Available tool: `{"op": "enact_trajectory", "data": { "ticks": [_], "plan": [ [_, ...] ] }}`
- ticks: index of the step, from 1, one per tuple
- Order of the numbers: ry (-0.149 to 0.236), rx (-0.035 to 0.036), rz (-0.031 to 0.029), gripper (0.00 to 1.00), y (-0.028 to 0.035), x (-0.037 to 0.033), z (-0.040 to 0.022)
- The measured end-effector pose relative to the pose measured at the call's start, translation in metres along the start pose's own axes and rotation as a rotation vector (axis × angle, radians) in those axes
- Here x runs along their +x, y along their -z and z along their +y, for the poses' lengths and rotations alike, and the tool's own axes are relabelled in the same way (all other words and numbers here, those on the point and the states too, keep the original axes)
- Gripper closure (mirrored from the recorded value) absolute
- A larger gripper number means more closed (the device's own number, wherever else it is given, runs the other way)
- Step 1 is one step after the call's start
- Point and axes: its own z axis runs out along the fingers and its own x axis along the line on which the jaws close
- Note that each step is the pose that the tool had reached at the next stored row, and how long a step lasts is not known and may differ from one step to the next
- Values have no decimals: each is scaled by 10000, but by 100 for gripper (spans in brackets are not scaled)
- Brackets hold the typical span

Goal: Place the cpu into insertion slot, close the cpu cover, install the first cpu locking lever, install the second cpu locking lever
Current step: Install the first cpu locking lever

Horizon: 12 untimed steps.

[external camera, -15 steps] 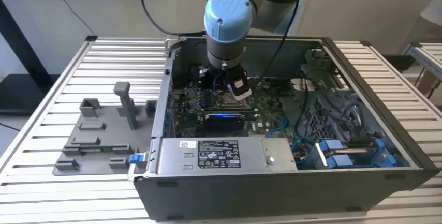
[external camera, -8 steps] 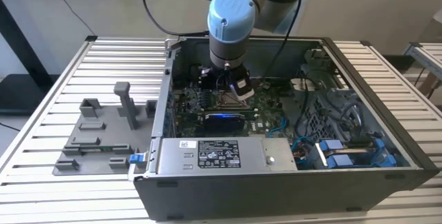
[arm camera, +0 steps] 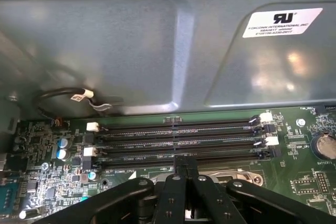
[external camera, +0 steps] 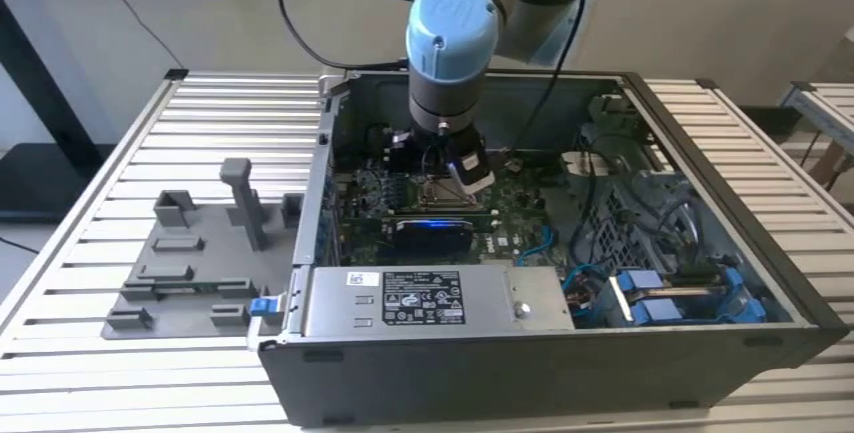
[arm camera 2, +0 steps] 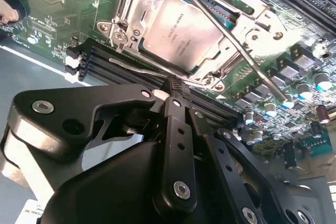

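One arm reaches down into the open computer case [external camera: 747, 283] that sits on your slatted desk [external camera: 134, 133]. Its tool [external camera: 450, 175] hangs low over the green motherboard [external camera: 521, 215].

Item 1, tool: in both wrist views the tool [arm camera 2: 170, 83] [arm camera: 185, 161] has its black fingers [arm camera 2: 177, 129] pressed together at the tips. Nothing is visible between them.

Item 2, cpu: in the second wrist view the cpu [arm camera 2: 181, 32] lies flat in the insertion slot [arm camera 2: 212, 81], silver top facing up.

Item 3, cpu cover: the cpu cover [arm camera 2: 140, 4] lies down around the chip, with the metal top showing through its window.

Item 4, levers: a long locking lever [arm camera 2: 236, 43] runs diagonally across one side of the cover. You cannot tell from these views whether it is latched. A second thin metal rod [arm camera 2: 131, 66] lies over the memory slots [arm camera 2: 100, 56]. Its end is just beside the tool tip, and contact cannot be confirmed.

Item 5, surroundings: in the first wrist view the tool tip sits beside the memory slots [arm camera: 178, 140], with the grey case wall [arm camera: 131, 40] beyond them. In the exterior view, a grey fixture tray [external camera: 174, 273] lies on the desk on the exterior view's left of the case. The power supply [external camera: 427, 298] occupies the near edge of the case.
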Motion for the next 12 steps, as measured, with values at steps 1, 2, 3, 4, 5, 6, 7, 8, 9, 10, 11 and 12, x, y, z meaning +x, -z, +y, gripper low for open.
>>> {"op": "enact_trajectory", "data": {
  "ticks": [1, 2, 3, 4, 5, 6, 7, 8, 9, 10, 11, 12],
  "plan": [
    [0, 0, 0, 89, -2, -4, 1],
    [1, 0, 0, 89, -4, -9, 1],
    [0, 0, 0, 89, -5, -15, 1],
    [1, -2, -1, 89, -7, -22, 2],
    [0, -1, 0, 89, -8, -27, 1],
    [0, -1, 0, 89, -10, -33, 1],
    [1, -1, 0, 89, -11, -38, 1],
    [0, 0, 0, 89, -12, -44, 1],
    [0, 0, 0, 89, -14, -51, 1],
    [0, 0, 0, 89, -16, -58, 1],
    [0, -1, -1, 89, -18, -66, 1],
    [1, 0, -1, 89, -19, -74, 1]
  ]
}}
